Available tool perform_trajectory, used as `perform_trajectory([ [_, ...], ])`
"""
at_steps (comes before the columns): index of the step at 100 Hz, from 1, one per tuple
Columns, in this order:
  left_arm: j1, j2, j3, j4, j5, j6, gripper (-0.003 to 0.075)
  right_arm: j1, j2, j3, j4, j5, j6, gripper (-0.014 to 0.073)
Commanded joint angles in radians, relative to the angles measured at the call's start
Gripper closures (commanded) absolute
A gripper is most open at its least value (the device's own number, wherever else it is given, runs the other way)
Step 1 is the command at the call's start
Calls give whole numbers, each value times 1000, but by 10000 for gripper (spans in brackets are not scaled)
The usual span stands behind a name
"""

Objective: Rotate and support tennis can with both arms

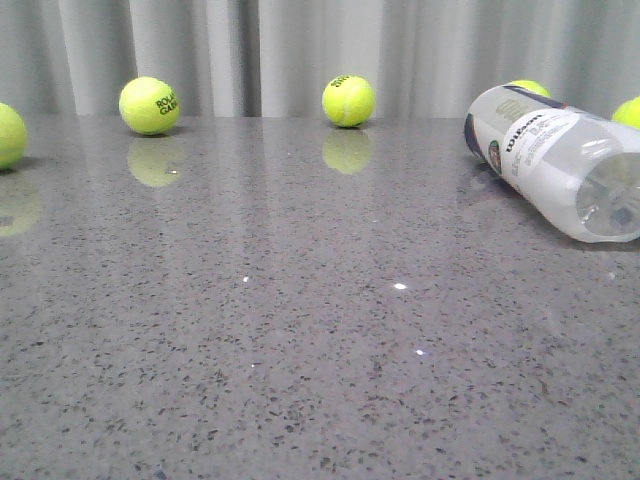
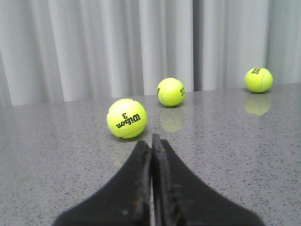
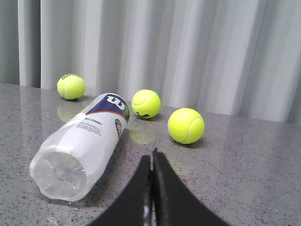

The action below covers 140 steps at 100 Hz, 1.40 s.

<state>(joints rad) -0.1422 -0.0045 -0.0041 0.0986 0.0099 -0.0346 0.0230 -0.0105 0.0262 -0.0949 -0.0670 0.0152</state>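
looking at where things sit, the long white-and-navy plastic tennis can (image 1: 560, 165) is lying on its side on the grey speckled stone table (image 1: 300, 350), over by the right edge of the front view, with its clear bottom end pointing toward us and its labelled end pointing back toward the pale pleated curtain (image 1: 300, 50).

our black right gripper (image 3: 151, 162) has its wedge fingers pressed together, nothing between them. from its wrist camera the can lies ahead of the fingertips and off to one side, close but not touching, its long axis running diagonally away from the fingers. so we'd say the right arm is clearly the nearer one.

our black left gripper (image 2: 152, 143) is also pressed closed and empty, and its camera only shows yellow-green tennis balls, the closest one with wilson 3 printed on it (image 2: 126, 118), just beyond the tips. no can in that view at all.

the front view shows neither gripper. the right wrist view shows two balls (image 3: 186, 125) just behind the can that the front view mostly hides.

both sets of fingers would need to spread first, we reckon.
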Motion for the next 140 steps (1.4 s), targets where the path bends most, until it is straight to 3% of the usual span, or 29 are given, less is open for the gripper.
perform_trajectory([
  [1, 2, -38, 49, -1, -82, -10, 741, -4, -17, -3, -9, -88, -3, 659],
  [36, 2, -38, 49, -1, -82, -10, 741, -4, -17, -72, 1, -93, 51, 659],
  [64, 2, -38, 49, -1, -82, -10, 741, -4, 71, -381, 1, 232, 50, 659],
  [104, 2, -38, 49, -1, -82, -10, 741, -4, 475, -829, 1, 726, 50, 659],
  [133, 2, -38, 49, -1, -82, -10, 741, -4, 670, -896, 1, 880, 50, 657],
  [140, 2, -38, 49, -1, -82, -10, 741, -4, 691, -896, 1, 903, 50, 621],
])
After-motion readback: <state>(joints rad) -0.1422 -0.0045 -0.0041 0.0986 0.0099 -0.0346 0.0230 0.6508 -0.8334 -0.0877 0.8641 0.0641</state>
